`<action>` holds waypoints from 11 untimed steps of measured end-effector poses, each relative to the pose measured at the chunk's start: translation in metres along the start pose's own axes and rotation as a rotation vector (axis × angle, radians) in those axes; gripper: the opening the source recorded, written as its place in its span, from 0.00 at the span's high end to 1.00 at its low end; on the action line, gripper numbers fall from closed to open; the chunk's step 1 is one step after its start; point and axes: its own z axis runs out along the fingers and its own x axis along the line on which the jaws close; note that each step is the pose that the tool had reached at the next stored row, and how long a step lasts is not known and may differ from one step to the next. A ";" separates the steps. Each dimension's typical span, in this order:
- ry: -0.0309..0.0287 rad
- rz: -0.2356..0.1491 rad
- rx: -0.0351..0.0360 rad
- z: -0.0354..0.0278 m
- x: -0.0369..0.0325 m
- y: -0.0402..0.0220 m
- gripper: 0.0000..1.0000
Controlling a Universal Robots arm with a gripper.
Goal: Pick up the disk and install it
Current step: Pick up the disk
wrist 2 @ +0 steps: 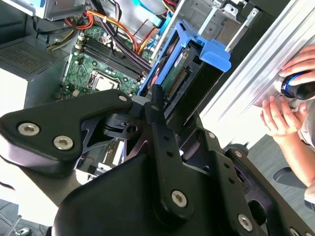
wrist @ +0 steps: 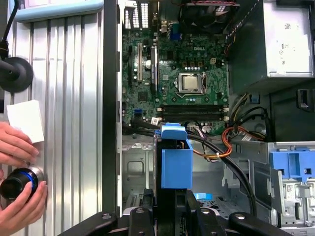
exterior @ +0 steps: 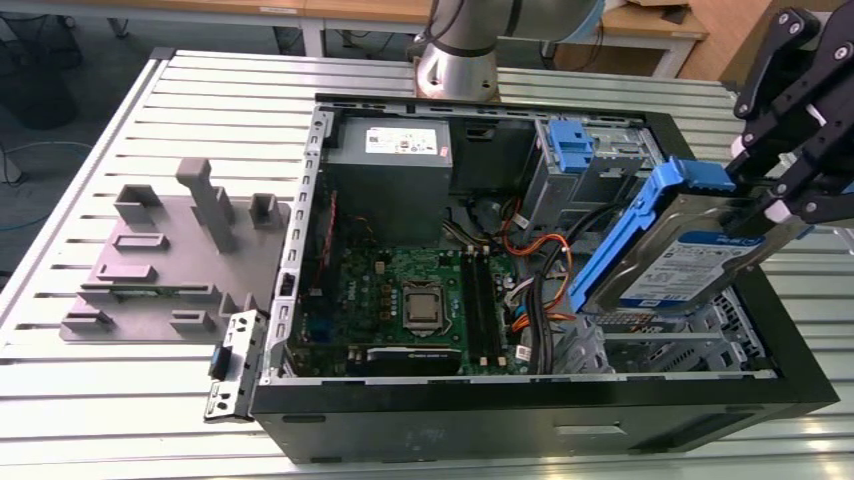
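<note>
Aluminium slats make up the tabletop [exterior: 80,90], and on it lies the open black computer case [exterior: 534,420], its side off so the green motherboard [exterior: 400,290] faces upward. At the corner of the case toward the exterior view's right, near its front wall, sits a bare metal drive cage [exterior: 667,345]. Farther back, another bay holds a blue plastic bracket [exterior: 571,150] with no drive in it.

The disk [exterior: 681,250] hangs in the air directly over that bare cage, clear of it and touching nothing in the case. It is steeply tilted rather than flat. Its long axis slopes from the raised end with the blue handle down toward the case interior, with the labelled face turned toward the exterior camera and the blue rail along the edge facing the motherboard. In the first wrist view the blue carrier [wrist: 176,162] points straight away from the wrist, over the cage floor.

The tool [exterior: 774,210] is clenched on the disk, gripping its raised end from the exterior view's right, so the drive extends ahead of and below the fingers. The cage appears to lie below the disk's lower end.

Beside the case, a person's hand [wrist: 22,206] rests on the tabletop.
</note>
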 end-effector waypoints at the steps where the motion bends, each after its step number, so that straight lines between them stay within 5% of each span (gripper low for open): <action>1: 0.0001 0.000 -0.0015 -0.0001 0.0001 -0.0015 0.65; 11: 0.0003 0.000 -0.0073 -0.0001 0.0009 -0.0081 0.65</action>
